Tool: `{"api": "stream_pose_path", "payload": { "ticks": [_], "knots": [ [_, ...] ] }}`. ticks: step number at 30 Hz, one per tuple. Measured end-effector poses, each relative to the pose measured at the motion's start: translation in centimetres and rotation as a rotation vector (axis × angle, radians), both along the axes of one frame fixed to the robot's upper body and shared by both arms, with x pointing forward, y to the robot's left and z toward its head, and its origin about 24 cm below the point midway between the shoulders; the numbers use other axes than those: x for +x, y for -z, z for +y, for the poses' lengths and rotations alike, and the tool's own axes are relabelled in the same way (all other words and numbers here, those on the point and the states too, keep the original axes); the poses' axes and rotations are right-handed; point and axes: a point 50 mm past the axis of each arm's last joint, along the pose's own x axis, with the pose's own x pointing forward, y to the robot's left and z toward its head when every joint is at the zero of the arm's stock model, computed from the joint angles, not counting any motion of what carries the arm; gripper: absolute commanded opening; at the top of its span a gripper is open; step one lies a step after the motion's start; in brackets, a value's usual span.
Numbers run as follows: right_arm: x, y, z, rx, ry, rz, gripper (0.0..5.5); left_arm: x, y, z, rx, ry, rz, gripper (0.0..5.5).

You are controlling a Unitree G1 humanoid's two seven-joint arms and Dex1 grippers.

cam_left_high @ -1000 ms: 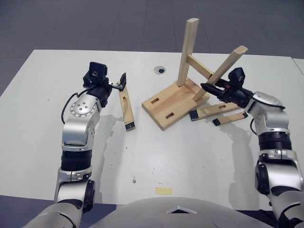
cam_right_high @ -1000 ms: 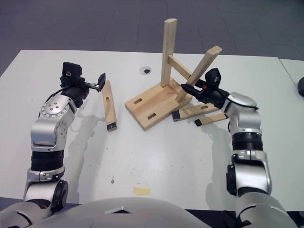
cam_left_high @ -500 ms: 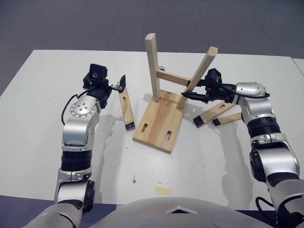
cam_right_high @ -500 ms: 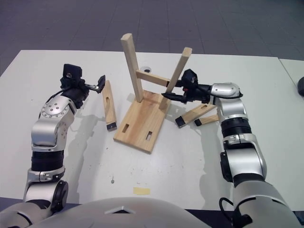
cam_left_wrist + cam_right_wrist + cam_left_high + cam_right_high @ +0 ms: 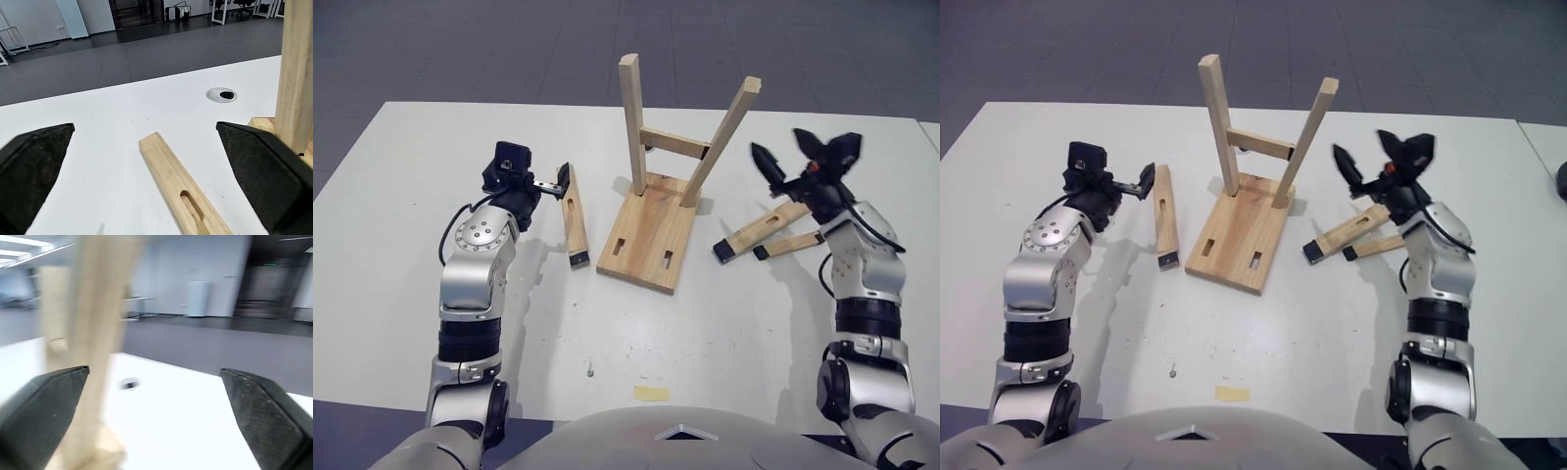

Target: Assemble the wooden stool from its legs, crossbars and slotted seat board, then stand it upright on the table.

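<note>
Left hand [image 5: 553, 181]: black, two broad fingers [image 5: 34, 166] with matte grainy pads. Small black camera box [image 5: 510, 158] sat just behind it. Left arm [image 5: 470, 284]: silver shells, black bands at joints. Round disc [image 5: 481, 227] behind hand ringed with small screws; thin black cable [image 5: 443, 235] looped beside it.

Right hand [image 5: 775, 144]: black, pointed fingers, red mark [image 5: 814, 165] just behind. Right arm [image 5: 864, 284]: same silver and black, thin black wire [image 5: 821, 277] alongside.

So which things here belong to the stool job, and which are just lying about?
Job: seat board, two fitted legs, crossbar, loose slotted leg, two loose pieces on the right.
Lying about: yellow tape scrap, small dark speck, table grommet.
</note>
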Motion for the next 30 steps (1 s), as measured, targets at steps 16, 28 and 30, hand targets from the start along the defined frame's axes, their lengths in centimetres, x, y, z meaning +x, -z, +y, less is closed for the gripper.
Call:
{"api": "stream_pose_path", "payload": {
  "ticks": [16,28,30],
  "knots": [
    [-7.6,6.9,0.4,-0.138,0.336,0.401,5.39,-1.5,0.9,0.1,-0.01,-0.058,0.016,5.4],
    [-7.6,6.0,2.2,-0.28,0.357,0.52,5.39,-1.6,0.8,0.2,-0.007,-0.059,0.014,5.4],
    [-8.5,6.4,1.4,-0.309,0.382,0.55,5.39,-1.6,0.8,0.3,-0.007,-0.063,0.014,5.4]
  ]
}}
